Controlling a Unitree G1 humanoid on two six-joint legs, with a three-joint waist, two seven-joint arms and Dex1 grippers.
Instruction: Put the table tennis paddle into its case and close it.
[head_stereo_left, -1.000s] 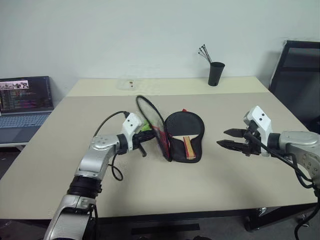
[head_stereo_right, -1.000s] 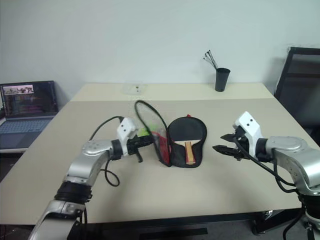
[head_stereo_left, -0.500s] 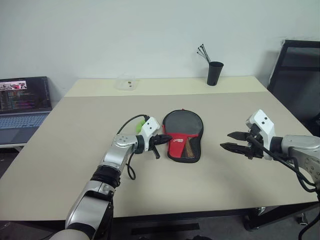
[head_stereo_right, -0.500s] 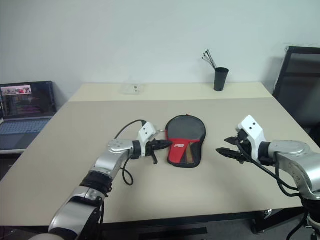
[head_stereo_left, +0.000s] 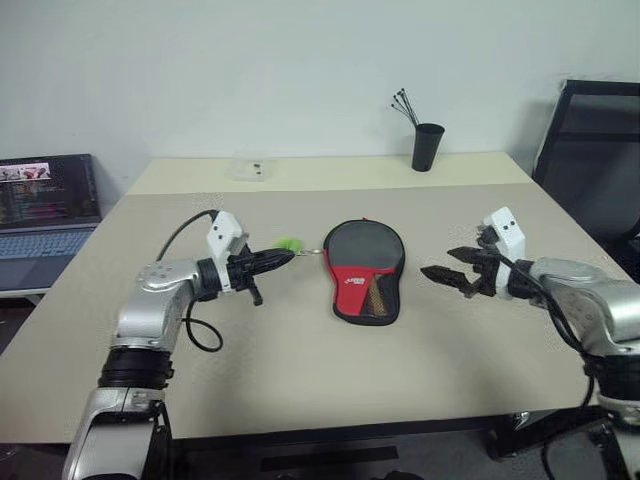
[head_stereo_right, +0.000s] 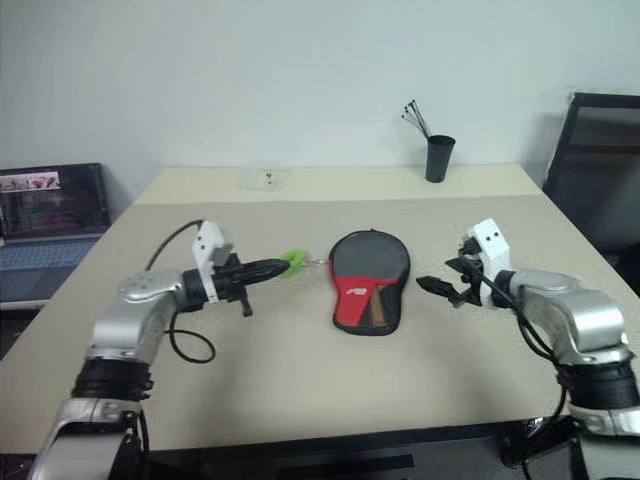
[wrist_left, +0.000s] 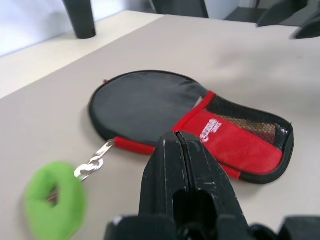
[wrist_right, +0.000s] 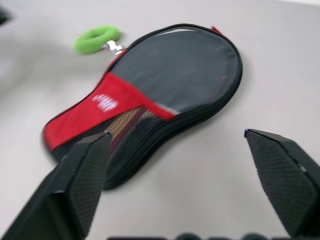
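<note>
Left wrist view puts your left pincer up close: its two black fingers are pressed together with nothing between them, pointing at the case from just off its round end. Your right pincer is spread wide and empty, and the case lies between its fingers further out on the tabletop. From the head camera you can see both pincers hovering level on either side of the case, neither touching it. The case lies flat with its flap folded down, red logo panel up, and the striped handle of the paddle shows through the mesh pocket area, so the paddle looks to be inside already. A small green ring on a metal clip lies just beside the case's edge nearest your left pincer. Whether the zip is run shut you cannot tell from these views; judge the insertion done and the zipping likely left, with the case probably needing to be steadied while the pull is drawn round.
</note>
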